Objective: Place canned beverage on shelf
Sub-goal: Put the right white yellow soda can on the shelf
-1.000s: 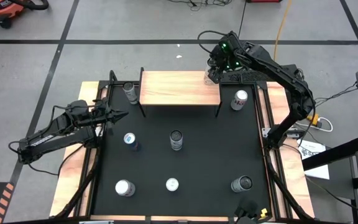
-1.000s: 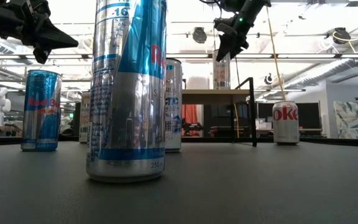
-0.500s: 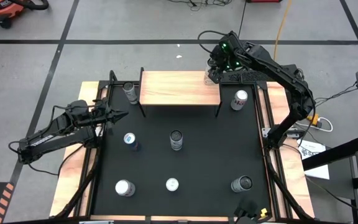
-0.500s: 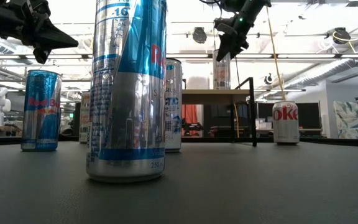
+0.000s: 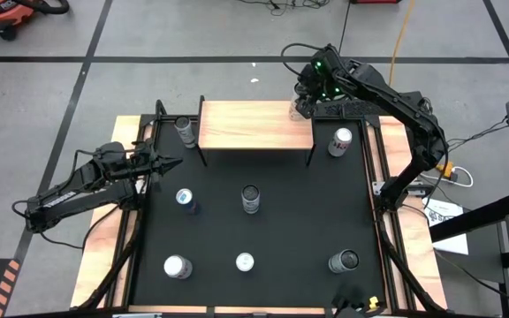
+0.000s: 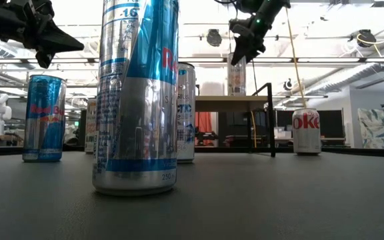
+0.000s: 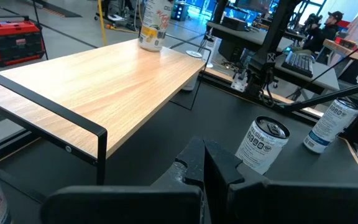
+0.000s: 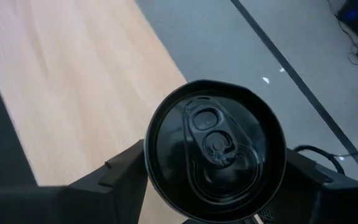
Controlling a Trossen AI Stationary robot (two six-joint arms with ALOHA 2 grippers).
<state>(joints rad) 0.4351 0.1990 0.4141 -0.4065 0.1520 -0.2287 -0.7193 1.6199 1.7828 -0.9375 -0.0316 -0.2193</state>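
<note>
From above, the right gripper [image 5: 302, 104] sits over the far right corner of the shelf [image 5: 254, 125], where a can [image 5: 297, 109] stands. The left gripper [image 5: 168, 164] waits at the table's left side, fingers pressed together. At table level, the can [image 6: 237, 79] stands upright on the shelf top [image 6: 232, 99] beneath the right gripper [image 6: 237, 55]. The right wrist view shows the can's dark lid [image 8: 215, 149] between its fingers [image 8: 124, 168]; whether they touch it I cannot tell.
</note>
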